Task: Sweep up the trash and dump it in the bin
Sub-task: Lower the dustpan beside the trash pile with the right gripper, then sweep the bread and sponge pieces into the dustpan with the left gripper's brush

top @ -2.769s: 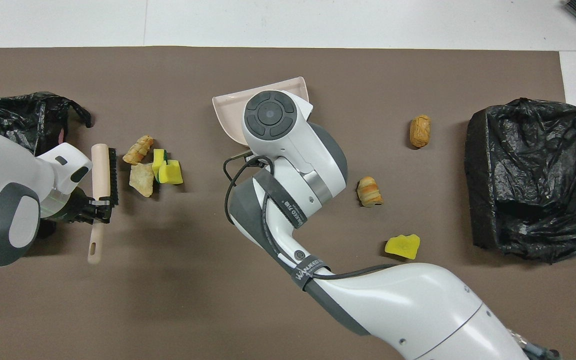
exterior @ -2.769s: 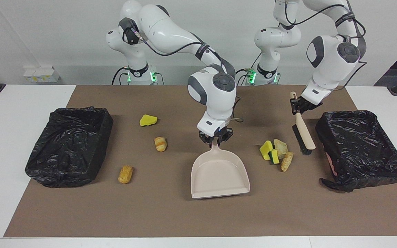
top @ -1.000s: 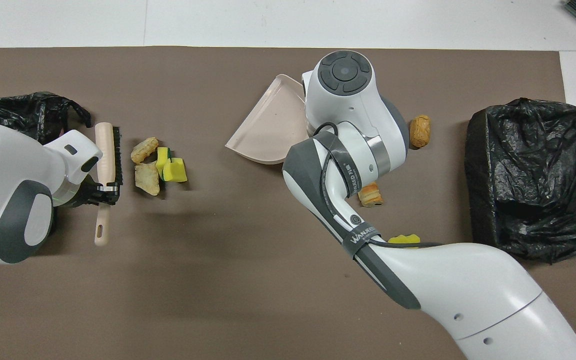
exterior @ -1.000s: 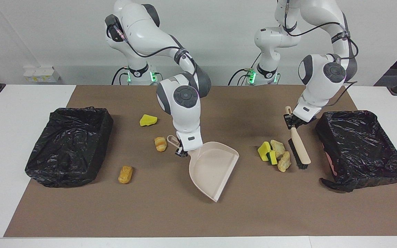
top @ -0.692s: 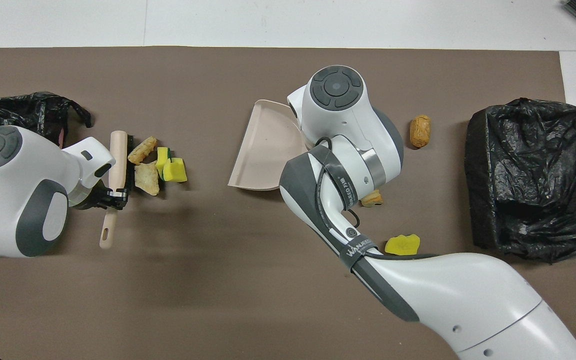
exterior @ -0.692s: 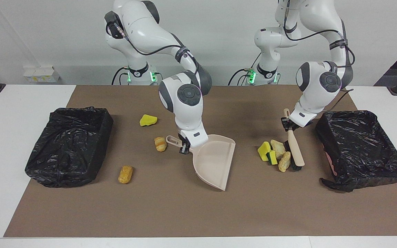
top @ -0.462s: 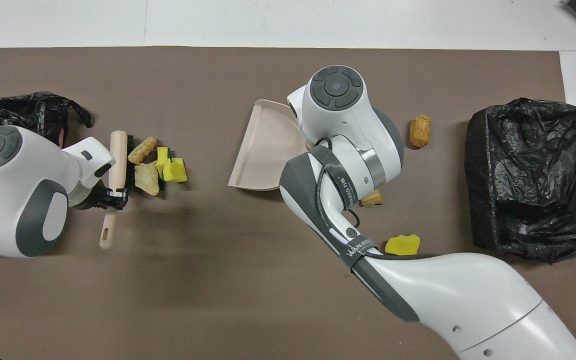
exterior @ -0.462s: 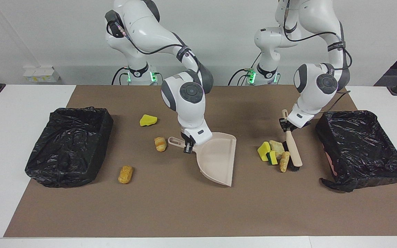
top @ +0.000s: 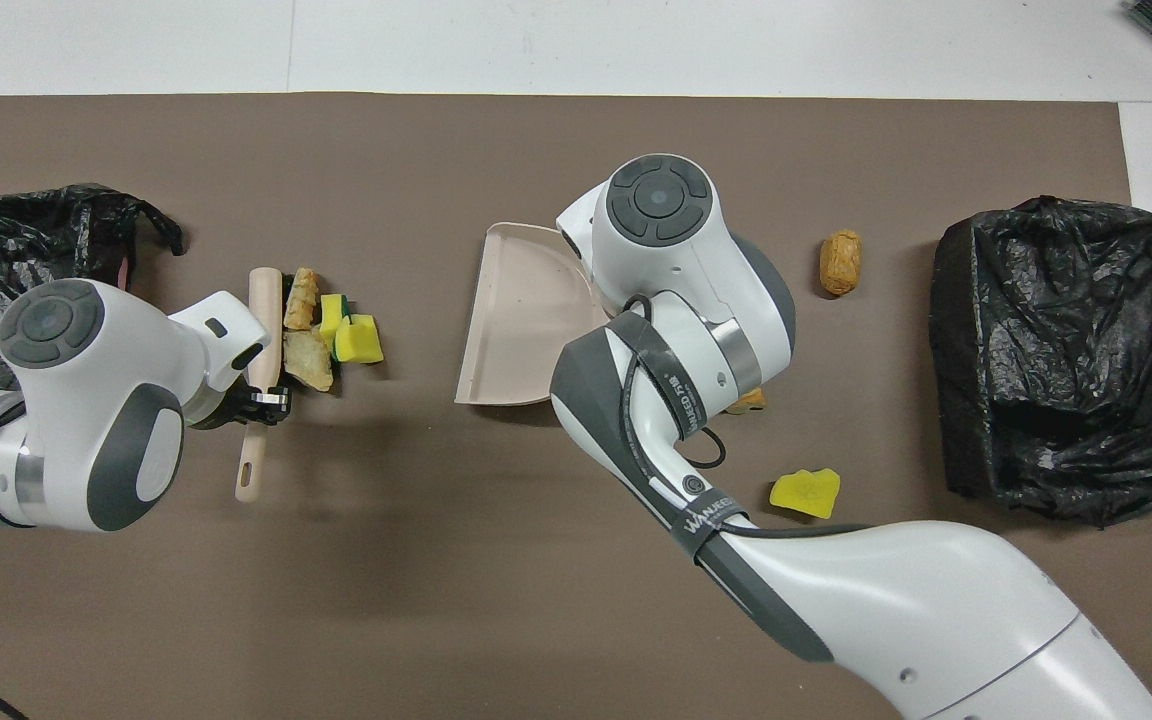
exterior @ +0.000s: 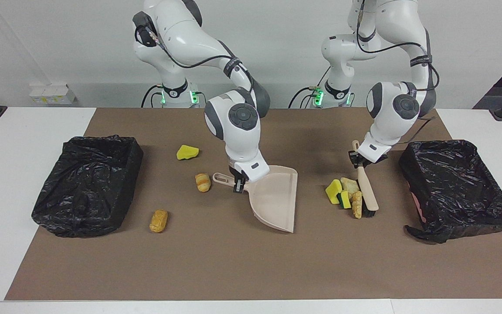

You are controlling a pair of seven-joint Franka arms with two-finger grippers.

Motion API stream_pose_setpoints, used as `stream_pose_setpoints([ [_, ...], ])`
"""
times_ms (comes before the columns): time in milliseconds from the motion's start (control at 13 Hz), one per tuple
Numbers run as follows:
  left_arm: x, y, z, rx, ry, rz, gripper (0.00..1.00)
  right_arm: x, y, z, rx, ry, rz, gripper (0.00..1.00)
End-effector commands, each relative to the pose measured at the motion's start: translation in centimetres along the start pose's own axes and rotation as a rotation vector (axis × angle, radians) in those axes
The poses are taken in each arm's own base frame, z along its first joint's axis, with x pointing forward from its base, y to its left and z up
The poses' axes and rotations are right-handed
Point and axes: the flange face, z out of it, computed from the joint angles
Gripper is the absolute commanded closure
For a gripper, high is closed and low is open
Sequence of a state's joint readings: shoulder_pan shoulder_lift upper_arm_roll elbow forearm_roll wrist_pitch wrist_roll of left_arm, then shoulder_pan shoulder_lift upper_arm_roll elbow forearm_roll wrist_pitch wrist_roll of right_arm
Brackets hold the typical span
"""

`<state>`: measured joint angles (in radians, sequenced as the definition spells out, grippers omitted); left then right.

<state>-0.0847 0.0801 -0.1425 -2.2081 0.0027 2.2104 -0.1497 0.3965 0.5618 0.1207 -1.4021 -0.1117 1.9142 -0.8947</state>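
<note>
Brush against the trash pile, dustpan waiting mid-table

In the facing view's right half, the left gripper (exterior: pixel 358 160) is clamped on the brush (exterior: pixel 366 192), whose bristles touch a cluster of trash (exterior: pixel 344 192): yellow sponges and tan chunks. At centre frame the right gripper (exterior: pixel 239 182) is closed on the handle of the beige dustpan (exterior: pixel 277 198), held roughly flat with its mouth toward that pile. Three more scraps (exterior: pixel 188 152) (exterior: pixel 202 182) (exterior: pixel 158 220) lie left of centre, near the black-lined bin (exterior: pixel 87 183); another bin (exterior: pixel 456 187) sits at far right.
</note>
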Motion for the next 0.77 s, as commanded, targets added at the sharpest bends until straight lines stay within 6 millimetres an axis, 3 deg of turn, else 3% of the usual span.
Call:
stream_pose_setpoints([
  [0, -0.9, 3.5, 0.8, -0.043, 0.009, -0.015, 1.00, -0.6, -0.3, -0.5, -0.028, -0.002, -0.041, 1.00],
  [231, -2.3, 9.1, 0.6, -0.073, 0.012, -0.007, 1.00, -0.6, -0.2, -0.4, -0.029, -0.006, -0.051, 1.00],
  [692, -5.7, 17.5, -0.2, -0.082, 0.007, 0.060, 1.00, -0.7, -0.2, -0.5, -0.029, -0.007, -0.067, 1.00],
])
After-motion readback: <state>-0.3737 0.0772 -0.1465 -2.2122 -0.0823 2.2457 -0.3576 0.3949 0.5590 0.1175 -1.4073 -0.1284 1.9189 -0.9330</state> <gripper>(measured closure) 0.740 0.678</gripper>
